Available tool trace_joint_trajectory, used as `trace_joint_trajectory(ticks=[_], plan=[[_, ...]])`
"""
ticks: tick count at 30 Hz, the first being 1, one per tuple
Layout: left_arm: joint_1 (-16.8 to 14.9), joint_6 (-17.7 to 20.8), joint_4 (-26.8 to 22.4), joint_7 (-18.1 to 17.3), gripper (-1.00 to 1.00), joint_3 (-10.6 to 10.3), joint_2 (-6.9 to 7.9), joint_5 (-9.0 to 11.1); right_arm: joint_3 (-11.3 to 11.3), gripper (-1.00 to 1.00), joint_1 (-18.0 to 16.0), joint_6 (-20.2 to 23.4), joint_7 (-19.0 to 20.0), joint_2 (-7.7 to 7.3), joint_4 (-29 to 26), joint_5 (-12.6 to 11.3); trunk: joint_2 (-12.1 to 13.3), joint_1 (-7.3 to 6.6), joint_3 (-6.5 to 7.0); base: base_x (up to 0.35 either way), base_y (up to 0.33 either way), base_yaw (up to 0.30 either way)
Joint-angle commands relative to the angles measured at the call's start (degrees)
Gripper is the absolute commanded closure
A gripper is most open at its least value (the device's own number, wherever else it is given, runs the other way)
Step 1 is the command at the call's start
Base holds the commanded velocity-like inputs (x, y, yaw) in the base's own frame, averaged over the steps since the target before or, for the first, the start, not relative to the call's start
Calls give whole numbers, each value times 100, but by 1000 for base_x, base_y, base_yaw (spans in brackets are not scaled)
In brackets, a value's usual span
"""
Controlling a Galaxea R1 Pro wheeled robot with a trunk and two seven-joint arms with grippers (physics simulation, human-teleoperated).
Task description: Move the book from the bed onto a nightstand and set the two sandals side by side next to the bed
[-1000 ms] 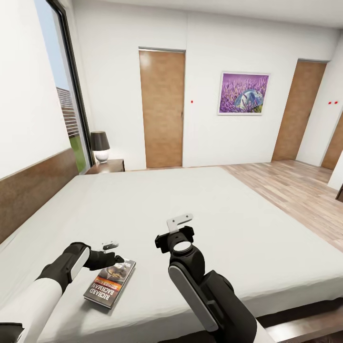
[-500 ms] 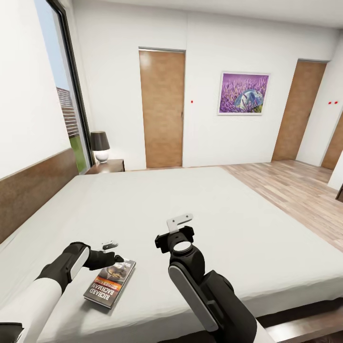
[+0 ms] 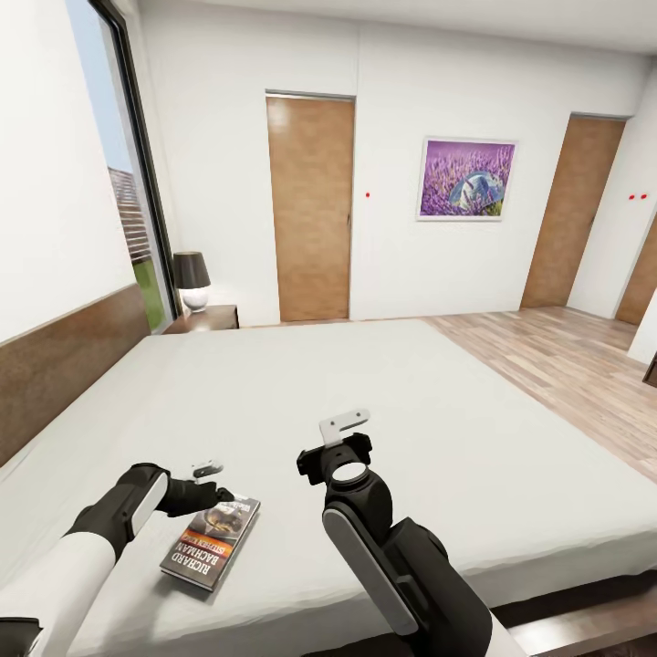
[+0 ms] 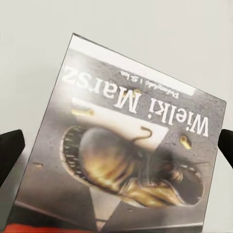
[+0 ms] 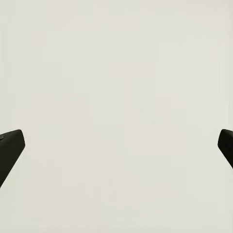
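Counted in the head view, left to right and near to far:

- One book (image 3: 211,541), lower left of the frame, flat on the mattress.
- One bed (image 3: 301,401), across the centre and lower half.
- One nightstand (image 3: 206,318), left of centre, beyond the far edge of the bed.
- One lamp (image 3: 192,280), standing on that nightstand.
- Three brown doors: one (image 3: 311,208) at upper centre, one (image 3: 570,212) at upper right, one (image 3: 640,285) cut by the right edge.
- One purple picture (image 3: 467,178), upper right of centre.
- One window (image 3: 119,173), upper left.
- Two grippers: left gripper (image 3: 217,485) at lower left, right gripper (image 3: 341,423) at lower centre.
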Motion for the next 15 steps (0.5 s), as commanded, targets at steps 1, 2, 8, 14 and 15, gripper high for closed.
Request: trace_joint_trajectory(ticks=[1, 2, 8, 14, 15], plan=[[-4, 22, -6, 16, -100, -35, 20, 51, 6, -100, -7, 20, -59, 1, -3, -52, -3, -1, -6, 0, 0, 0], [-4, 21, -6, 16, -100, -35, 30, 51, 6, -100, -7, 21, -59, 1, -3, -52, -3, -1, -6, 0, 0, 0], [-5, 21, -6, 22, -100, -34, 63, 51, 6, -100, -7, 18, -59, 1, -3, -52, -3, -1, -6, 0, 0, 0], [-6, 15, -6, 33, -100, -34, 107, 51, 6, -100, -7, 19, -59, 1, -3, -52, -3, -1, -6, 0, 0, 0], [-6, 14, -6, 35, -100, -34, 116, 51, 6, -100, -7, 18, -59, 1, -3, -52, -3, -1, -6, 0, 0, 0]])
